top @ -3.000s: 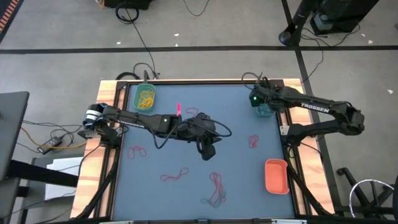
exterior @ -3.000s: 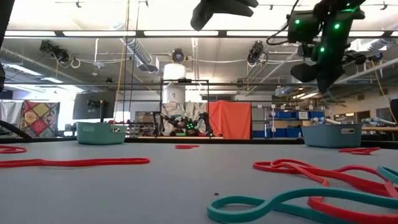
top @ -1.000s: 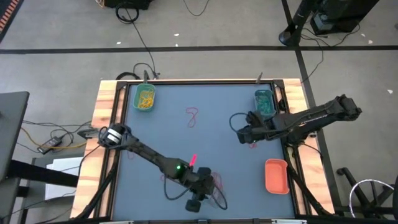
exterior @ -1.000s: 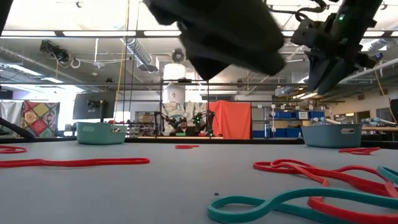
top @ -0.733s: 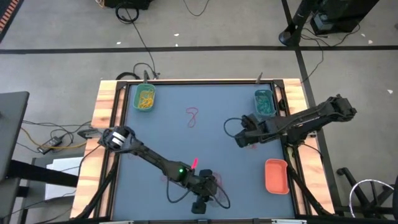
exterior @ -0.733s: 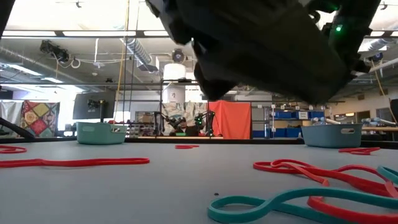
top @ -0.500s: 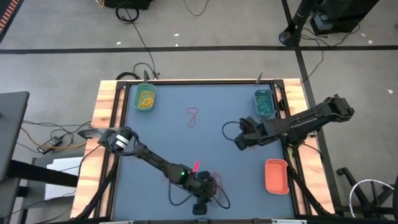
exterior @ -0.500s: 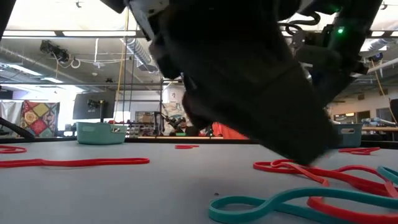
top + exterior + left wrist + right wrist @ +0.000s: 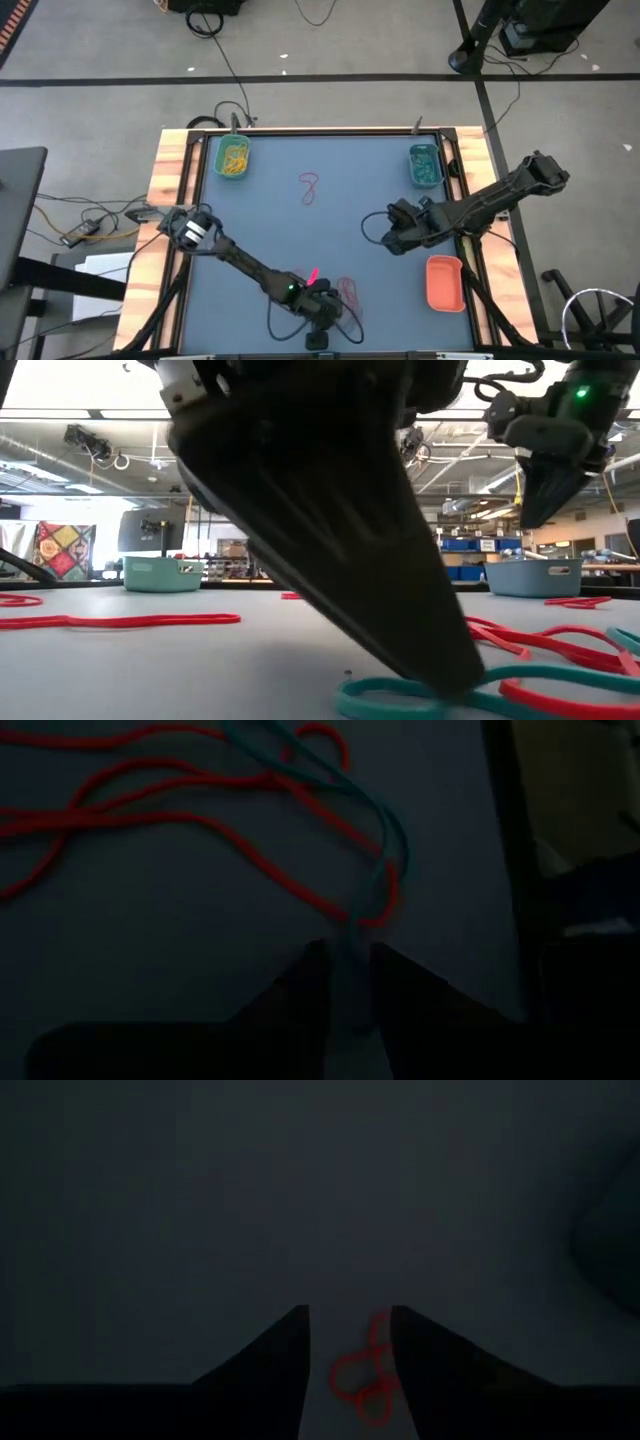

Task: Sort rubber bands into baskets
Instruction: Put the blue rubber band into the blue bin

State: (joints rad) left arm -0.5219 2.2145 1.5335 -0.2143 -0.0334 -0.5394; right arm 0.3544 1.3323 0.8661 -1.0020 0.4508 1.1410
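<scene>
Left jaws (image 9: 348, 982) parted, straddling a teal band (image 9: 385, 840), tips down on the counter (image 9: 260, 220), nothing clamped yet. That band is tangled with red bands (image 9: 150, 815) at the counter's near edge, far from the teal basket (image 9: 425, 166). Pinch teal only, lift slowly so reds drop off. Right jaws (image 9: 350, 1350) parted above the counter, unclamped, near the orange basket (image 9: 444, 282)
</scene>
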